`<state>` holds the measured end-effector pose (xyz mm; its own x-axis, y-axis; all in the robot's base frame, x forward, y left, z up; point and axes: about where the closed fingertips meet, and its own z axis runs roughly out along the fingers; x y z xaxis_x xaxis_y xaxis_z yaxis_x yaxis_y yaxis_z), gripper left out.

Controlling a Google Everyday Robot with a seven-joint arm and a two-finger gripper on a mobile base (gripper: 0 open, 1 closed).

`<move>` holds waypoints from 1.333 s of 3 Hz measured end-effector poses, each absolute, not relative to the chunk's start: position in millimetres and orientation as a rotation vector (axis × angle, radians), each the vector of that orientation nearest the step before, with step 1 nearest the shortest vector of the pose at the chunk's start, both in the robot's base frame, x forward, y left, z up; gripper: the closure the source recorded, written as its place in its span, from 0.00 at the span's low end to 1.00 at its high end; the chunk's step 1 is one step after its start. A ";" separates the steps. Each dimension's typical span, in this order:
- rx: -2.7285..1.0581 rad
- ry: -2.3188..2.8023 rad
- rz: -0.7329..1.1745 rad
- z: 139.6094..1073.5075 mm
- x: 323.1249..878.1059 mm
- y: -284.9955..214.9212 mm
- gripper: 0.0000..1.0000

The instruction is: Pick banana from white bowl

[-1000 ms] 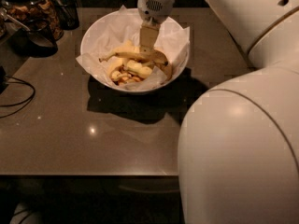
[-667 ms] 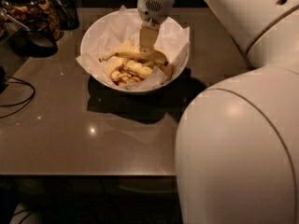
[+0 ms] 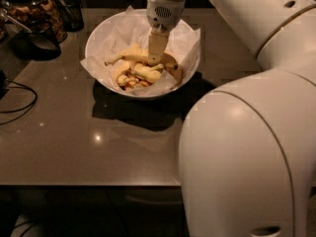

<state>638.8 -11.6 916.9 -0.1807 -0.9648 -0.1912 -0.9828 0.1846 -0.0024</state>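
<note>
Hand (image 3: 155,59) low inside deep paper-lined white bowl (image 3: 92,43), upper centre, at curved yellow banana (image 3: 131,57); grip unreadable; glossy table (image 3: 74,132) stretches lower left.

Kitchen: food jars (image 3: 38,11), hand (image 3: 155,59) in bowl (image 3: 98,37)

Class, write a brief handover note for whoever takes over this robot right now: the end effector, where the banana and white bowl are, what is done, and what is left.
End effector: lowered into the white bowl, tip at the banana.
Banana: lies in the paper-lined bowl on shorter banana pieces, not lifted.
Bowl: stands on the table, toward its far side.
Done: reach down to the banana.
Left: close the gripper, then lift the banana clear of the bowl.
</note>
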 end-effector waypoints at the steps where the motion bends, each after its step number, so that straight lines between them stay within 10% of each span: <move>1: -1.912 2.315 0.191 908.6 641.0 -13.0 0.56; 2: -1.917 2.326 0.196 903.3 642.4 -13.6 0.58; 4: -1.917 2.326 0.196 903.3 642.4 -13.6 0.99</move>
<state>642.4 -13.6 903.3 -0.1902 -0.9660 -0.1749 -0.9817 0.1892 0.0228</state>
